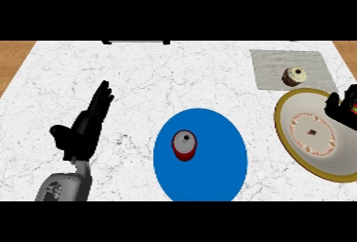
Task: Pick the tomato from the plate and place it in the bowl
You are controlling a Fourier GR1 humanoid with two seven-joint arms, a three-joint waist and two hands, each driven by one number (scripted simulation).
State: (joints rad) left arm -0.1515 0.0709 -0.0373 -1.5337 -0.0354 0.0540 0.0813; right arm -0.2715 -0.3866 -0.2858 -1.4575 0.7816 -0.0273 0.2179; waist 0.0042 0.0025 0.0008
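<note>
White marble counter (pixel 174 85), red can sitting on blue plate.
Nearest, the left hand (pixel 87 125) is resting at the left with fingers straight and apart, holding nothing. The red can is standing left of centre on the blue plate (pixel 209 184), untouched. The right hand (pixel 346 106) is showing at the right edge over the cream bowl (pixel 296 106); can't tell its fingers. Farther back a cupcake (pixel 295 76) is sitting on a grey mat (pixel 268 71). Risk: the round tomato falling from the right hand.
</note>
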